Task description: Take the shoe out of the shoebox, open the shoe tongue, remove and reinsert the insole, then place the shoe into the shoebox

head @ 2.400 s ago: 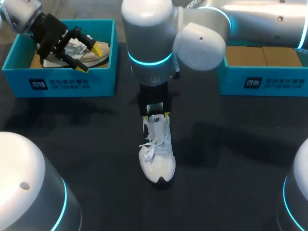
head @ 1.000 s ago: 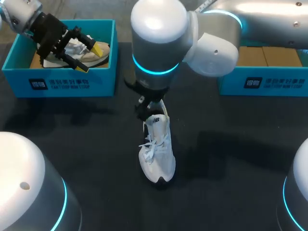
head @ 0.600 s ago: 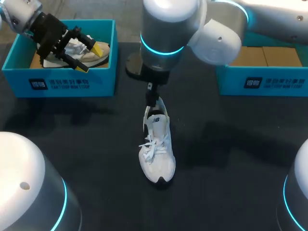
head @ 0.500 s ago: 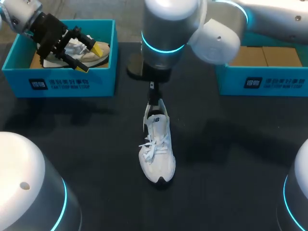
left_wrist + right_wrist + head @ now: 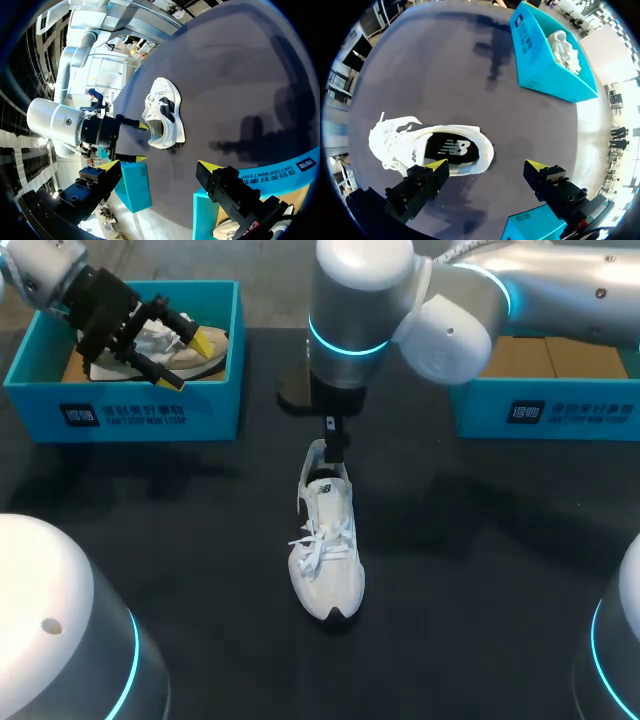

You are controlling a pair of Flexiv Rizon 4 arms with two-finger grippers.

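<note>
A white lace-up shoe (image 5: pixel 326 552) stands on the dark table at the centre, toe toward the front edge. My right gripper (image 5: pixel 335 443) hangs just above and behind its heel, mostly hidden under the wrist. In the right wrist view the gripper (image 5: pixel 486 165) is open, with the shoe (image 5: pixel 430 147) by one finger and nothing between the fingers; the black insole (image 5: pixel 451 148) shows inside. My left gripper (image 5: pixel 188 361) is open over the left teal shoebox (image 5: pixel 130 412), above a beige shoe (image 5: pixel 190 358) in it. From the left wrist, the gripper (image 5: pixel 157 165) looks out at the white shoe (image 5: pixel 162 117).
A second teal box (image 5: pixel 540 405) with brown cardboard inside stands at the back right. The left box (image 5: pixel 550 60) with its beige shoe also shows in the right wrist view. Bare dark table lies around the white shoe.
My right arm has drawn back from the shoe's heel, uncovering the collar. The shoe stayed put. The left arm has not moved.
</note>
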